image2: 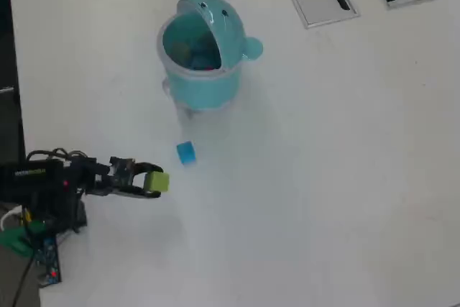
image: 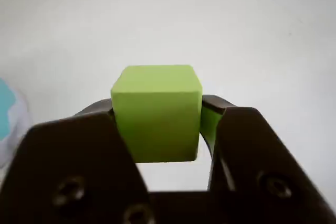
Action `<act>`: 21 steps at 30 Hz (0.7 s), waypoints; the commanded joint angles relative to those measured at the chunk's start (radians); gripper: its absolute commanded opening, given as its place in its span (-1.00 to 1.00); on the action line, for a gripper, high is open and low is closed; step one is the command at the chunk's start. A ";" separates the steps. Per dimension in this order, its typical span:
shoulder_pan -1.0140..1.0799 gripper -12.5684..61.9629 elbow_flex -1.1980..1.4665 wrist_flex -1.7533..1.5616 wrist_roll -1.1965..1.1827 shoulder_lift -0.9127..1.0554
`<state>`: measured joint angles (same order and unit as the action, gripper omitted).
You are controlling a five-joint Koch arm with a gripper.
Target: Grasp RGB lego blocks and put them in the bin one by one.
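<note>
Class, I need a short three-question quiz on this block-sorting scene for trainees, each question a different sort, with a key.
1. True or false: the hand grips the yellow-green block.
2. In the overhead view, where does the blue block lie? A) inside the bin B) on the table below the bin C) in the hand
3. Fill in: the bin's lid is ____.

Key: 1 true; 2 B; 3 open

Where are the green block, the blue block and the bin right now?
green block point(image: 156, 114): wrist view, its front face, between the jaws.
blue block point(image2: 186, 152): overhead view, its top, on the table below the bin.
bin point(image2: 205, 88): overhead view, its outer front wall, lid open.
</note>
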<state>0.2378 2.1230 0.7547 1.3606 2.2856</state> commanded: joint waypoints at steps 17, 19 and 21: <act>-0.334 -0.39 -0.199 -0.313 0.149 -0.011; -0.371 -0.39 -0.215 -0.357 0.152 -0.043; -0.390 -0.39 -0.219 -0.399 0.153 -0.063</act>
<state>-0.1503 2.0187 0.4541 1.5079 2.2120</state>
